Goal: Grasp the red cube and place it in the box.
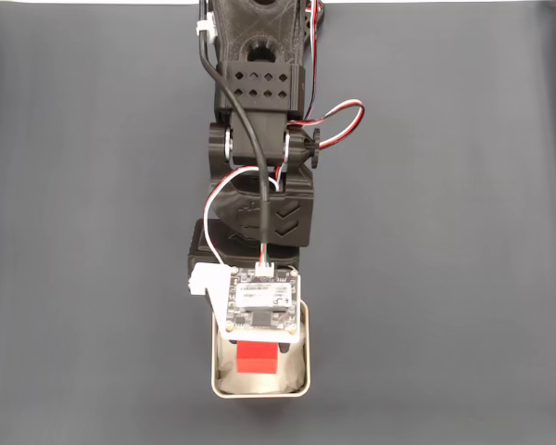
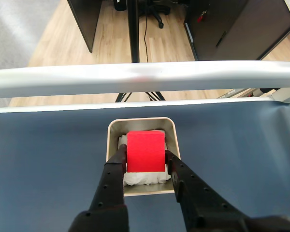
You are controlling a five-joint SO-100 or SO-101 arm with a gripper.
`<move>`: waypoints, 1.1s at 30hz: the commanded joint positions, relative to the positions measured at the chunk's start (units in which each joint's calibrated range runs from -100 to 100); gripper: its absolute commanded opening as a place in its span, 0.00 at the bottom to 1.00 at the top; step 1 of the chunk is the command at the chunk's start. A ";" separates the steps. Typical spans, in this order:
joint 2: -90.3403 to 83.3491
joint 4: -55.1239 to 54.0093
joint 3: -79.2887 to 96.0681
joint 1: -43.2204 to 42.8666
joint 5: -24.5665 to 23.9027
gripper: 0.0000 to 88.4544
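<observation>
In the fixed view, bare dark grey tabletop point(image 1: 83, 232) lies open to the left of the arm point(image 1: 259, 139), and as much again stretches to its right. The box point(image 1: 303, 375) sits near the lower edge, its upper part hidden under the wrist's circuit board point(image 1: 259, 301). In that view the red cube point(image 1: 256, 357) shows inside the box. The wrist view shows the black fingers point(image 2: 113, 174) pressed against the cube's left and right faces, clamped on it, with the cube point(image 2: 145, 151) between them over the white wrinkly lining point(image 2: 142, 179). Beyond the box point(image 2: 141, 122) runs the tabletop's far silver rail point(image 2: 145, 77), then wooden floor point(image 2: 63, 29).
</observation>
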 commanded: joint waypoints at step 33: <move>-0.92 -3.73 -1.63 0.62 1.03 0.64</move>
